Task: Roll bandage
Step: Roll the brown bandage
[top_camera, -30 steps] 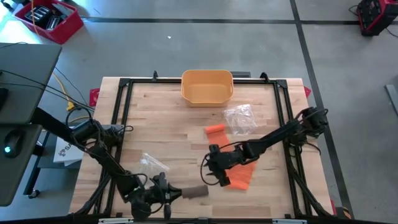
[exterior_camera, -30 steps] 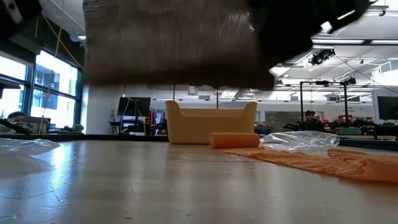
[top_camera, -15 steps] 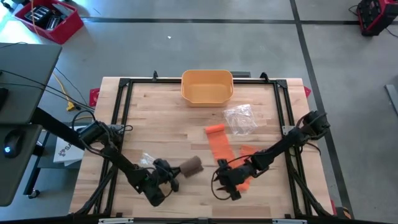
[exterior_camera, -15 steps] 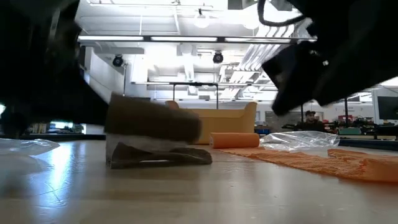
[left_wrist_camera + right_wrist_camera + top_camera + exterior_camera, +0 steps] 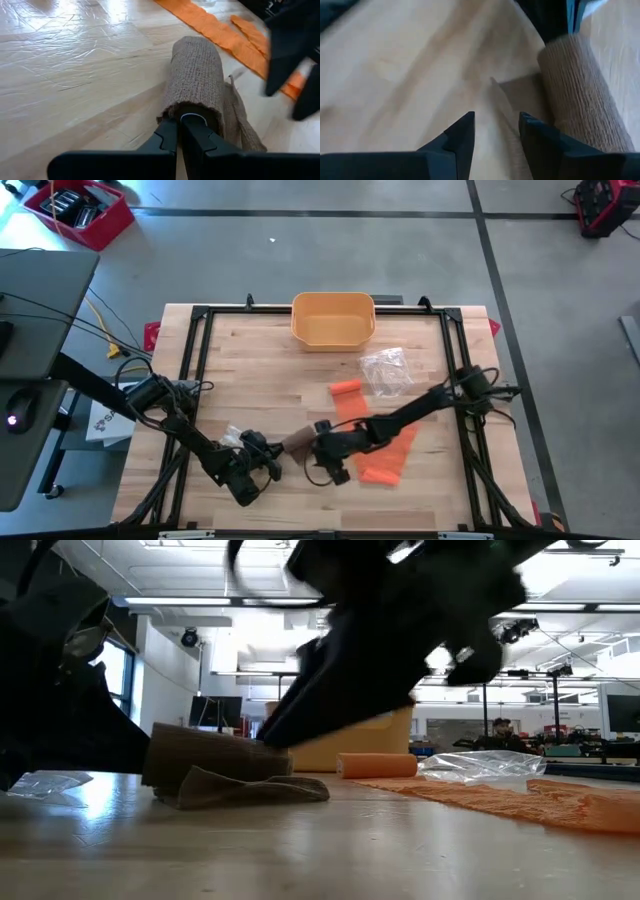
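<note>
Left wrist view: left gripper (image 5: 179,131) has fingers pressed together, pinching the near end of the brown bandage roll (image 5: 196,80). Roll lies on its side on the wooden table (image 5: 75,60), w/ a loose tail of the same knit fabric spilling out alongside it. Orange bandage strip (image 5: 215,32) lies flat just beyond.

Right wrist view: right gripper (image 5: 496,131) fingers spread apart, nothing between them, hovering just beside the roll (image 5: 577,95); table and the roll's loose tail under the gap.

High view: near table edge, left gripper (image 5: 268,460) and right gripper (image 5: 322,453) face each other w/ the brown roll (image 5: 297,442) between them. Crumpled clear wrapper (image 5: 232,438) just beside the left arm. Orange strip (image 5: 385,452) runs from under the right arm back to a small rolled orange end (image 5: 346,388) mid-table. Second clear plastic bag (image 5: 386,370) sits near that orange end, on its right. Farthest back, yellow bin (image 5: 333,319) at the far table edge, centre.

Low view: roll (image 5: 215,765) rests on the table w/ its tail folded beneath and in front; dark arms crowd above it. Orange roll end (image 5: 376,765) and yellow bin (image 5: 400,740) behind. A person (image 5: 497,730) visible far off in the room, seated among equipment.
</note>
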Available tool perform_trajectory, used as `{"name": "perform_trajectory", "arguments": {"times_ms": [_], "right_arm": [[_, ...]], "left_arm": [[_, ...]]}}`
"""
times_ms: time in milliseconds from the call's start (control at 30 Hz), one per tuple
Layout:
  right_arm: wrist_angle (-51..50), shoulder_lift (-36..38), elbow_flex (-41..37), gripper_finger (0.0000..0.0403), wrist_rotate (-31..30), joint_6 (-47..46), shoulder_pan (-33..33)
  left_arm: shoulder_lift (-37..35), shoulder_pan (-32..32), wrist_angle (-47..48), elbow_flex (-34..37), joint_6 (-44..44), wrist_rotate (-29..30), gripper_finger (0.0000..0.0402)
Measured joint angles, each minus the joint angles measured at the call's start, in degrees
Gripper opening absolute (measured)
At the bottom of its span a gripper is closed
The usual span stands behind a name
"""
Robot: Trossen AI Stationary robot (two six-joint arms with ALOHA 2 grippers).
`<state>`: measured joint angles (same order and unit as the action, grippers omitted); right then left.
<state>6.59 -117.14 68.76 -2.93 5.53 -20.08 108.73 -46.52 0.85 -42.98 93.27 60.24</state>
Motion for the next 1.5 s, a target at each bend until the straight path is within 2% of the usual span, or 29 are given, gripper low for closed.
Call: {"name": "perform_trajectory", "arguments": {"times_ms": [167, 267, 433, 467, 533, 700, 833, 933, 1067, 1233, 1400, 1500], "right_arm": [[-6.79, -5.71, 6.19, 0.0142, -0.03, 0.97, 2.33], [-9.43, -7.70, 8.59, 0.0125, 0.20, 1.77, 2.54], [-10.81, -7.82, 8.97, 0.0023, -1.34, 2.04, 0.05], [-11.34, -7.63, 8.94, 0.0013, -1.86, 1.94, -0.67], [-12.26, -6.92, 8.82, 0.0012, -3.32, -0.01, -2.53], [-14.15, -3.27, 8.54, 0.0003, -2.51, -2.91, -7.98], [-13.64, 0.69, 8.54, 0.0002, -5.76, -4.32, -11.21], [-13.75, 3.43, 8.54, 0.0002, -11.84, -5.34, -12.93], [-14.45, 6.30, 8.62, 0.0001, -17.47, -5.50, -12.80], [-15.87, 5.64, 7.77, 0.0001, -16.14, -5.42, -10.61], [-14.42, 3.20, 3.69, 0.0000, -13.11, -8.87, -10.14], [-13.17, 1.87, 2.21, 0.0000, -11.92, -11.83, -11.09]], "left_arm": [[0.00, 0.00, 0.50, 0.02, -0.39, -0.38, 0.0000], [0.00, 0.00, 1.14, 0.02, -0.39, -0.66, 0.0000], [0.00, 0.38, 2.57, 0.04, -0.36, -1.11, 0.0000], [0.01, 0.52, 3.10, 0.04, -0.36, -1.19, 0.0000], [0.02, 0.82, 4.07, 0.04, -0.24, -1.29, 0.0000], [0.09, 2.30, 5.02, 0.00, -0.37, -1.32, 0.0000], [0.15, 3.53, 4.27, 0.00, -0.59, 0.16, 0.0000], [0.15, 3.73, 0.21, 0.00, -2.57, 3.42, 0.0000], [0.17, 3.16, -11.46, 0.09, -10.14, 7.52, 0.0000], [0.17, 2.15, -21.97, -2.08, -20.19, 11.41, 0.0000], [0.17, 1.88, -23.59, -4.41, -24.56, 15.17, 0.0000], [0.17, 2.41, -23.58, -4.51, -24.96, 15.39, 0.0000]]}}
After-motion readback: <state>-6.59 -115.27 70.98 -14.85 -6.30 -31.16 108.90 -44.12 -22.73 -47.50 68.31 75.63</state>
